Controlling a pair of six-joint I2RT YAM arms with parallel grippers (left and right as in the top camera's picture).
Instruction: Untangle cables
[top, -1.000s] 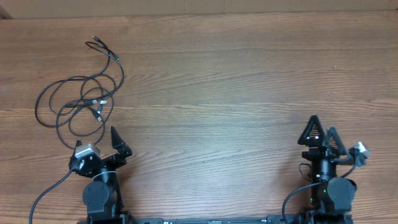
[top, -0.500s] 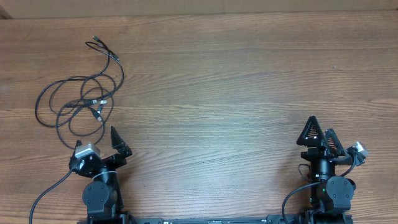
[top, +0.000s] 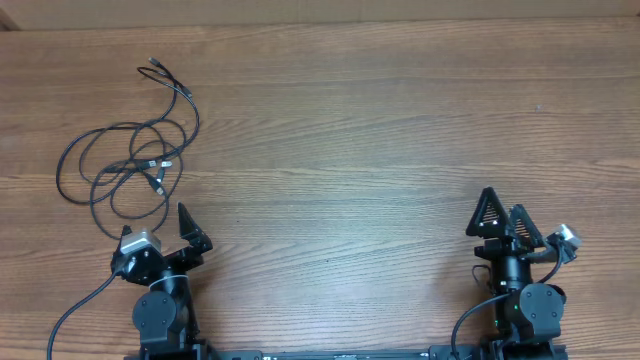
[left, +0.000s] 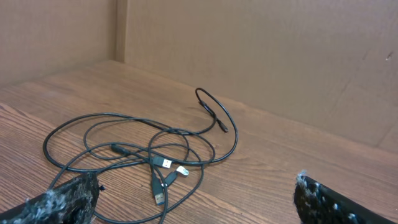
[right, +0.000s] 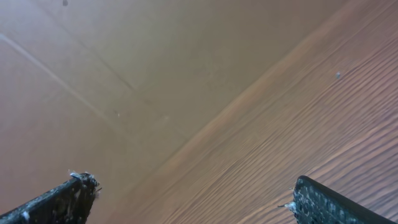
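Getting ready to pull the cables apart

From above, the cables (top: 150, 164) lie looped at the far left of the table (top: 350, 150). The left gripper (top: 193, 228), near them, and the right gripper (top: 503, 215), well apart, are both wide open and empty. Left wrist: best to pinch one loose plug end (left: 166, 163) first. Right wrist: only table. No writing shows.
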